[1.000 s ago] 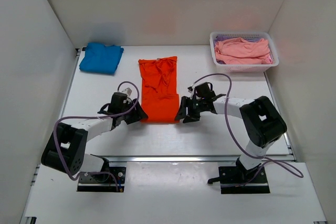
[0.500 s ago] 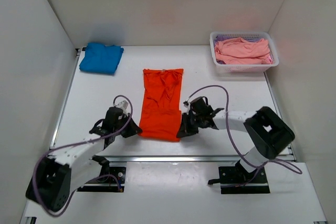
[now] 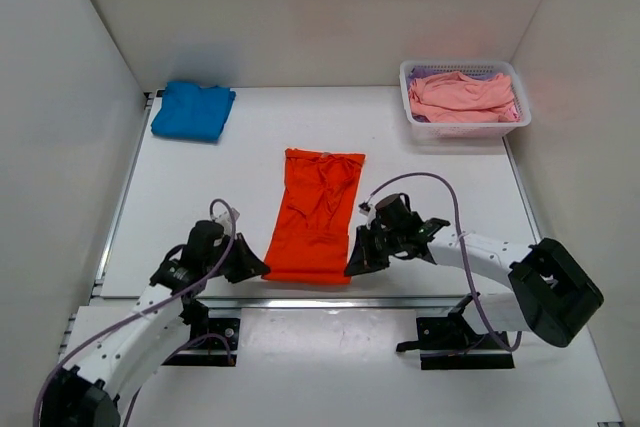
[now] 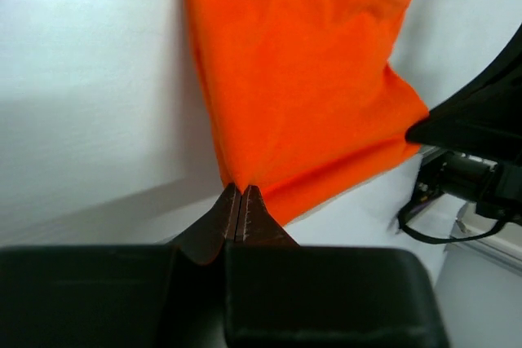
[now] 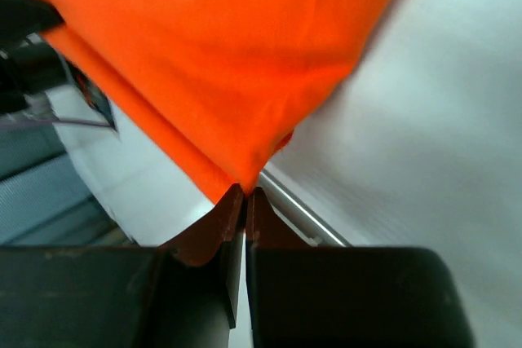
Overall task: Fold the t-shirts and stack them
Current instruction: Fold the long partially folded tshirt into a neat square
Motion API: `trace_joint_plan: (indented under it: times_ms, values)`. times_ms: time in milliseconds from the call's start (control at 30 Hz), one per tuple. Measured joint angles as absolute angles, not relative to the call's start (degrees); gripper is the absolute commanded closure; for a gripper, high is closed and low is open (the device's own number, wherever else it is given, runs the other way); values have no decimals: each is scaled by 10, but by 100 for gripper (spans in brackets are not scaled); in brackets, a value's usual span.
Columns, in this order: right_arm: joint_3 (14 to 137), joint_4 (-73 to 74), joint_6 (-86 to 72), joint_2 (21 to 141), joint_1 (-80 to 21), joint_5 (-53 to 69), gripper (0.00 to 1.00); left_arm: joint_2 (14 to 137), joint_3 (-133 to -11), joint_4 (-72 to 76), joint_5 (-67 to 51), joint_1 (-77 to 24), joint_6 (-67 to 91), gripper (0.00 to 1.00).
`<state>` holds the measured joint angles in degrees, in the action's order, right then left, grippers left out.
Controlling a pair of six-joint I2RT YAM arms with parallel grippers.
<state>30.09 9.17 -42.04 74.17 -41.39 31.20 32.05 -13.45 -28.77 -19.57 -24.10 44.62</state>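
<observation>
T-shirt report: the orange t-shirt (image 3: 318, 215) lies as a long narrow strip down the middle of the table (image 3: 200, 187), with its collar end pointing away from the arms and its hem right at the near edge. The left pincer (image 4: 240, 193) is pinched fully closed on the near-left hem corner, and the right pincer (image 5: 245, 193) is clamped the same way on the near-right corner. Each has just a nip of cloth between its tips.

The blue t-shirt (image 3: 192, 110) sits folded in the far left corner. The pink t-shirts (image 3: 462, 95) are heaped in the basket (image 3: 470, 130) at the far right.

My read is that this is the pull toward the near edge before the end-to-end fold on the orange one. Next, both corners probably need lifting together and carrying level toward the collar, so the hem lands square and not skewed. After that, it goes on the blue one.
</observation>
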Motion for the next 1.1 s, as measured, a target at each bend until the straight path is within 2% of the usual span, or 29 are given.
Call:
trace_joint_plan:
  times_ms: [133,267,300,333,367,400,433,467,500,600,733,967,1100]
  values:
    - [378,145,-389,770,-334,338,100,479,-251,-268,-204,-212,427,100]
    - [545,201,-334,876,-235,359,100,705,-453,-220,-199,-172,387,100]
    - [599,212,-321,915,-214,362,100,758,-503,-209,-198,-164,378,86]
    - [647,219,-310,950,-198,363,94,823,-568,-203,-197,-156,366,76]
    - [704,228,-301,990,-180,362,78,882,-629,-191,-200,-148,359,59]
    - [759,230,-293,1032,-163,361,72,940,-686,-173,-199,-141,349,53]
    - [811,234,-284,1074,-147,356,62,999,-745,-162,-200,-134,345,48]
    - [851,238,-279,1106,-135,351,53,1053,-801,-147,-201,-128,341,46]
    - [898,249,-271,1142,-124,342,50,1100,-848,-142,-202,-123,340,44]
    - [992,278,-254,1219,-100,314,49,1208,-936,-120,-209,-108,336,44]
    - [993,306,-239,1229,-103,281,50,1253,-921,-122,-223,-98,329,39]
    - [872,299,-236,1155,-137,268,54,1181,-783,-119,-200,-110,286,28]
    - [804,285,-237,1095,-135,267,59,1147,-732,-115,-188,-126,271,26]
